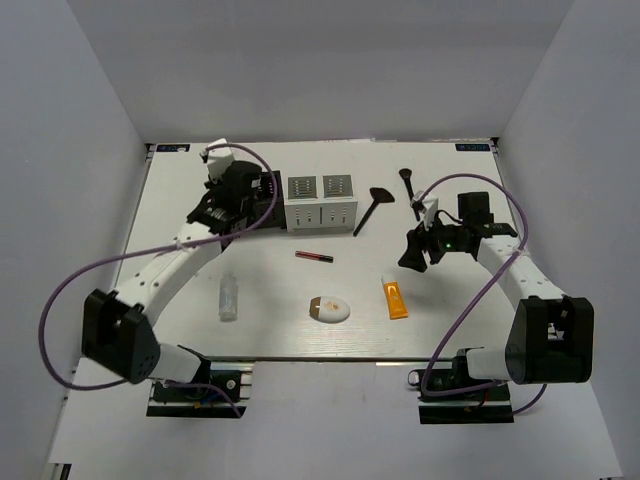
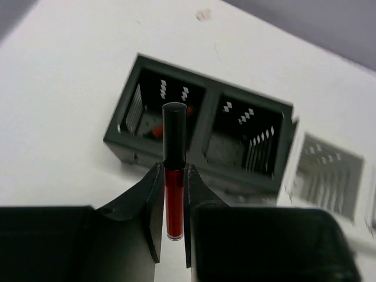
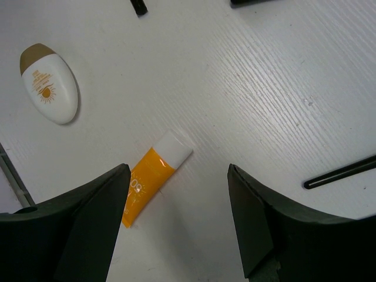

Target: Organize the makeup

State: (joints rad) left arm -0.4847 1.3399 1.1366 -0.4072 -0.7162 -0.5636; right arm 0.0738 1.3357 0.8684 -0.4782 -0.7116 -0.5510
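Lip stick (image 2: 174,194) pinched upright in left gripper (image 2: 174,170), at black box (image 2: 212,120), red item (image 2: 156,130) already inside. Right gripper (image 3: 176,173) spread over tube (image 3: 147,182). Early yet, by the look: second lip stick (image 1: 313,257), bottle (image 1: 229,297), compact (image 1: 330,309), brushes (image 1: 368,210) loose on table (image 1: 460,325).

Quick count, two of these: one lip stick (image 1: 314,257) just in front of the white organizer (image 1: 321,203), a second lip stick (image 2: 174,194) off to its left. Two black brushes (image 1: 366,213) (image 1: 408,188) to its right. One clear bottle (image 1: 229,297), one white oval compact (image 1: 330,309), one orange tube (image 1: 395,298). Organizers: two, counting the black organizer (image 2: 211,123).
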